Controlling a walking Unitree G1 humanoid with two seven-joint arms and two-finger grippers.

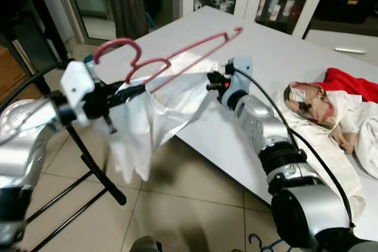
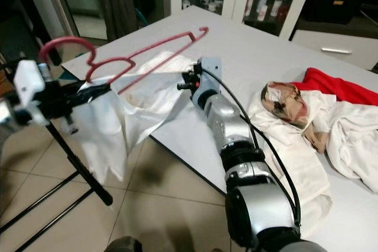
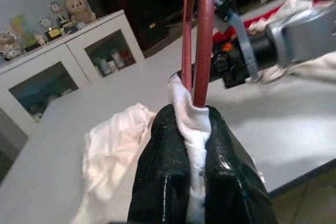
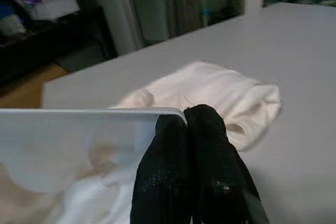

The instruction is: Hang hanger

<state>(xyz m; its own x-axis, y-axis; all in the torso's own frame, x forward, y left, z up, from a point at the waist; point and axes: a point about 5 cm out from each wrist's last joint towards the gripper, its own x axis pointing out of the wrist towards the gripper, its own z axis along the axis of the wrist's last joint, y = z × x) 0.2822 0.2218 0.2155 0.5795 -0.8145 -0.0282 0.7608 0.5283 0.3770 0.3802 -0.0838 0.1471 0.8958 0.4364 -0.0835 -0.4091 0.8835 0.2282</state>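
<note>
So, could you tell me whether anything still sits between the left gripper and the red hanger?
Yes: white cloth. The left gripper is shut on the red hanger with a fold of the white garment pinched between its fingers and the hanger's bars, beside the table.

Left claw (image 3: 197, 135) clamped; right claw (image 4: 189, 121) closed.

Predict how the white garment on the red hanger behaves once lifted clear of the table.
Probably floppy: the white garment already sags below the table edge. Likely light, since the thin red hanger holds level. It may slip; the left tool pinches cloth and hanger together.
</note>
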